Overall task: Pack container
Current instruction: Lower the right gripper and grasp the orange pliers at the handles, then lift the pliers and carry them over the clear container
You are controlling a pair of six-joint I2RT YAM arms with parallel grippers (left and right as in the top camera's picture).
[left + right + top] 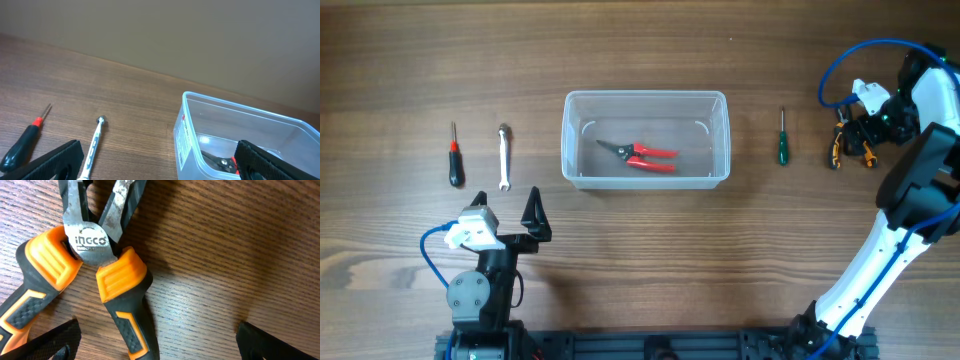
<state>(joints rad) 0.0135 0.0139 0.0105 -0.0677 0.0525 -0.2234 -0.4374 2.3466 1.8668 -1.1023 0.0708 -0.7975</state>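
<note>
Left side: black screwdriver (454, 157) and wrench (504, 157) aren't packed yet. My left gripper (160, 162) is parked near them, spread wide. The container (569, 140) sits mid-table with only the red snips (645, 156) inside. The green screwdriver (782, 138) waits to its right. My right gripper (157, 342) is down at the table, wide apart around one handle of the orange pliers (100, 275), far right.

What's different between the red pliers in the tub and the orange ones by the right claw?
The red pliers lie inside the clear container; the orange pliers lie on the bare table, not yet packed. The red pliers have plain red handles; the orange pliers have orange-and-black grips. Both are two-handled tools lying flat.
</note>
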